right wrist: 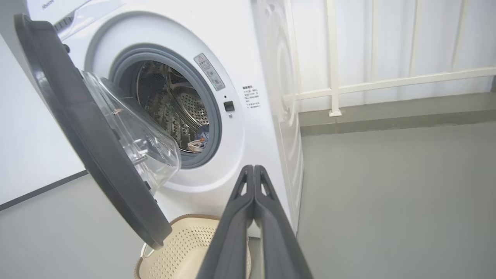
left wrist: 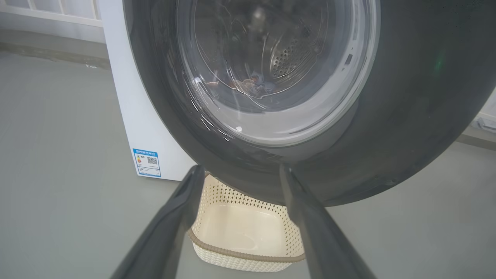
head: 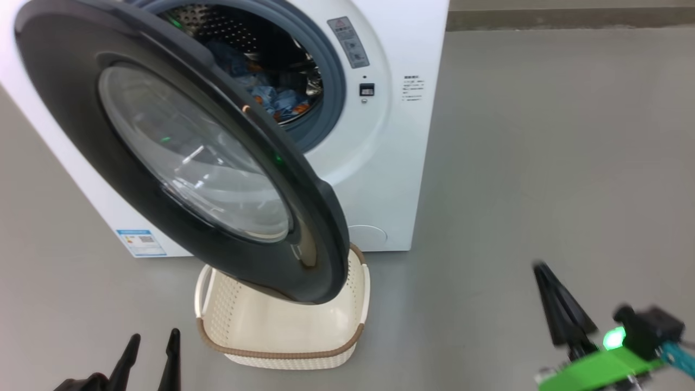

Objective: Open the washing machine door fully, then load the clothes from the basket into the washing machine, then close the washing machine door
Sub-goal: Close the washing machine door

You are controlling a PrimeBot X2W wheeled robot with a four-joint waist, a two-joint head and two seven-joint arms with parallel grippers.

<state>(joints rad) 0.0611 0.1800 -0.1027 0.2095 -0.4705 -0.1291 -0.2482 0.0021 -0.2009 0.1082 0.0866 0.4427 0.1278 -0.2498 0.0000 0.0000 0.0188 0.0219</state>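
The clothes [head: 277,100] lie bunched low in the drum of the washing machine [head: 391,163], at about 5 o'clock in the round opening. The basket [head: 282,355] stands on the floor [head: 543,163] with nothing showing in the part of it that can be seen. By that reckoning the loading is done and the closing is the step in hand. The washing machine door [head: 81,136] stands part-way out, neither shut nor swung wide. Its lower edge hangs over the far half of the basket, at 6 o'clock from the opening, so the basket sits where garments could be lifted straight up and in. In the head view the left gripper [head: 155,334] waits at 7 o'clock, its fingers spread and holding nothing. In the left wrist view those fingers [left wrist: 182,209] point up at the door's outer black rim, just below the glass bowl. That looks like a stance for waiting aside with an open hand rather than for pushing or grasping the door. Whether the tips touch the rim or stand just short of it cannot be told from here. The right gripper [head: 545,277] is at 4 o'clock in the head view, well apart from the machine, its fingers pressed together on nothing. It is likely on its way to push the door shut.
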